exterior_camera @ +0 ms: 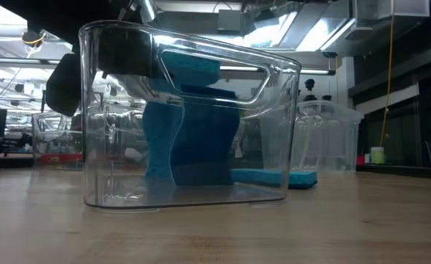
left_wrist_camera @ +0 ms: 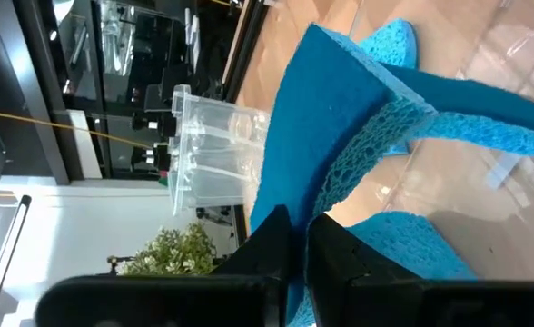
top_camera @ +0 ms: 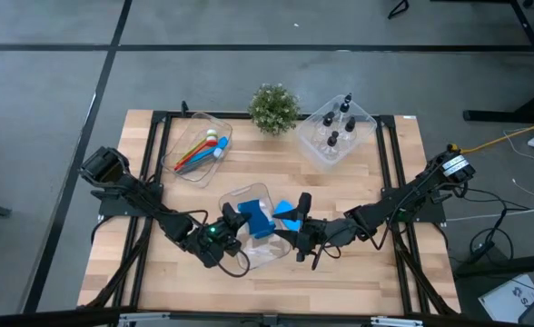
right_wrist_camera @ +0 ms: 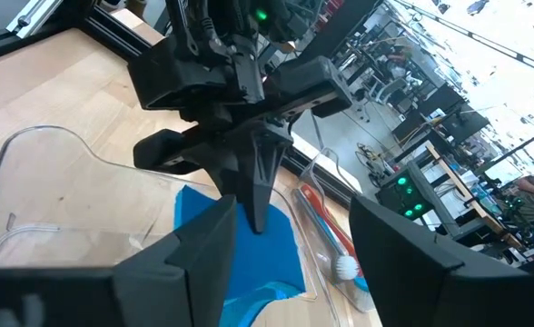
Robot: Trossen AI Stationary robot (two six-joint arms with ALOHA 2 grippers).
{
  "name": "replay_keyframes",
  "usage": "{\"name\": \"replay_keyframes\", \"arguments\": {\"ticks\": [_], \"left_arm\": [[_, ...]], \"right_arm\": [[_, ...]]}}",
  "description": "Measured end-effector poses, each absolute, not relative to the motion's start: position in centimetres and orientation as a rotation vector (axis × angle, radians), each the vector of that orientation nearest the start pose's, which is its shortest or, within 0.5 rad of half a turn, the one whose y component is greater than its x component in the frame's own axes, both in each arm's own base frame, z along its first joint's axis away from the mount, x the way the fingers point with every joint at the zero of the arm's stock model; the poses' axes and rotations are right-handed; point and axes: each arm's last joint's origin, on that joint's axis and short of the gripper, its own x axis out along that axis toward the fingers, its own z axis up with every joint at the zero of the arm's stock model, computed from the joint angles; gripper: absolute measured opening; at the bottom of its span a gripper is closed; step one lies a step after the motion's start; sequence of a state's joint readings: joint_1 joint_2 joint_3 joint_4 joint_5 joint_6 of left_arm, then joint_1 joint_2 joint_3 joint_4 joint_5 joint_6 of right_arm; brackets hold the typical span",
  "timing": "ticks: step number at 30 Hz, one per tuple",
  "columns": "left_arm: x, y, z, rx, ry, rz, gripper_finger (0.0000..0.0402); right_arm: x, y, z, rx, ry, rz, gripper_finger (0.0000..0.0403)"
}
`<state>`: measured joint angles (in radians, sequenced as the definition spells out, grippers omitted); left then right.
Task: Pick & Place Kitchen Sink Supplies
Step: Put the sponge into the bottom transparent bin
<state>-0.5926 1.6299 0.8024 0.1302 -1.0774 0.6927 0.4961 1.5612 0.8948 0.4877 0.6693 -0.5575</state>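
From above I see my left gripper (top_camera: 233,221) over the clear bin (top_camera: 269,252) at the table's front middle, fingers pinching a blue sponge (top_camera: 257,218) that sits inside it. My right gripper (top_camera: 301,238) waits just beside the bin, spread with nothing between its fingers. Level with the table, the sponge (exterior_camera: 190,132) stands upright in the bin (exterior_camera: 274,139). My left wrist camera shows the fingers (left_wrist_camera: 276,241) pressed on the sponge (left_wrist_camera: 326,127). My right wrist camera shows brushes (right_wrist_camera: 335,245) in a farther bin.
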Motion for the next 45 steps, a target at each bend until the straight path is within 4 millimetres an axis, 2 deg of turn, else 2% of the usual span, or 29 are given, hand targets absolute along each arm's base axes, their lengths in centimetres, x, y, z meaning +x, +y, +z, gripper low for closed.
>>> {"name": "replay_keyframes", "arguments": {"ticks": [18, 36, 45], "left_arm": [[27.02, -14.17, 16.99, 1.168, 0.689, 0.284, 0.0043], [26.93, -14.27, 16.94, 1.125, 0.682, 0.288, 0.0139], [26.92, -14.38, 16.92, 0.992, 0.652, 0.304, 0.0163]], "right_arm": [[30.42, 14.41, 24.71, -0.653, 0.195, -0.127, 0.0212], [30.44, 14.51, 24.7, -0.651, 0.186, -0.092, 0.0212], [30.44, 14.51, 24.7, -0.651, 0.186, -0.093, 0.0212]]}}
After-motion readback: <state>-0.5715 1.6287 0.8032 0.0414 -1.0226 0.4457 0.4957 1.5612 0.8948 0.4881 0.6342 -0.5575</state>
